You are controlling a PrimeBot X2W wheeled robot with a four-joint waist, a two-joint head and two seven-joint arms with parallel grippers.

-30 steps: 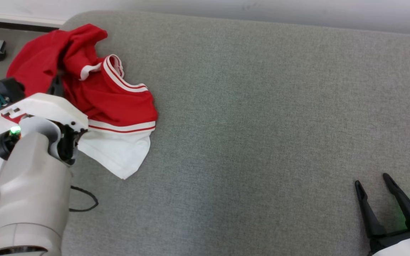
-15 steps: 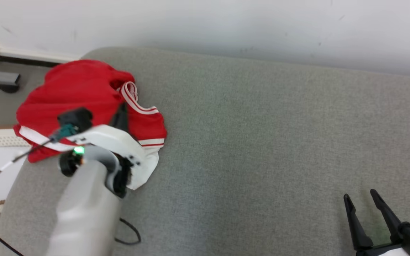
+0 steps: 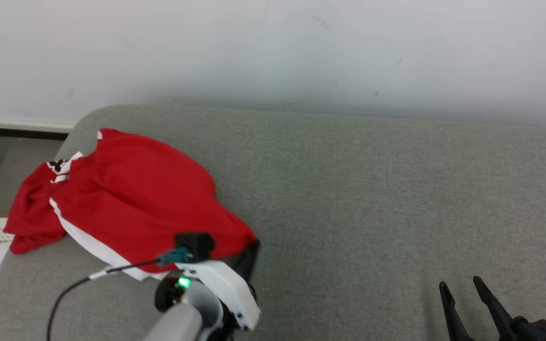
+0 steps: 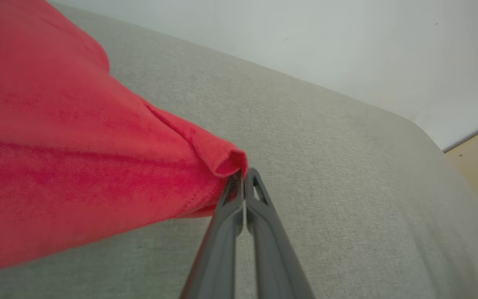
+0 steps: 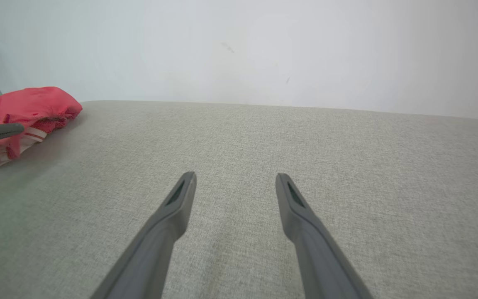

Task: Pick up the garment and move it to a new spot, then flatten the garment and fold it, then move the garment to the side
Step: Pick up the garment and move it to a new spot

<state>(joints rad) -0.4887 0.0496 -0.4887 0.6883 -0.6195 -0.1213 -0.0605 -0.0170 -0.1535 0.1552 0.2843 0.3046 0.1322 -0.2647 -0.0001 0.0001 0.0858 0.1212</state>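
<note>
The left gripper (image 4: 244, 176) is clamped on a fold of the red garment (image 4: 77, 158) over the grey cushion (image 4: 326, 166); the right gripper (image 5: 235, 182) hovers spread wide, holding nothing

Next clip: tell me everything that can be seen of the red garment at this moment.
The garment is a red jersey of soft, knit-looking cloth, with white trim stripes along one edge and a small dark mark on a white patch at its far left. It lies bunched, not flattened, on the left end of the grey upholstered surface, and its left part seems to hang over the rounded edge. The left hand is shut on a folded red hem at its near right corner, drawing the cloth to a point.
</note>
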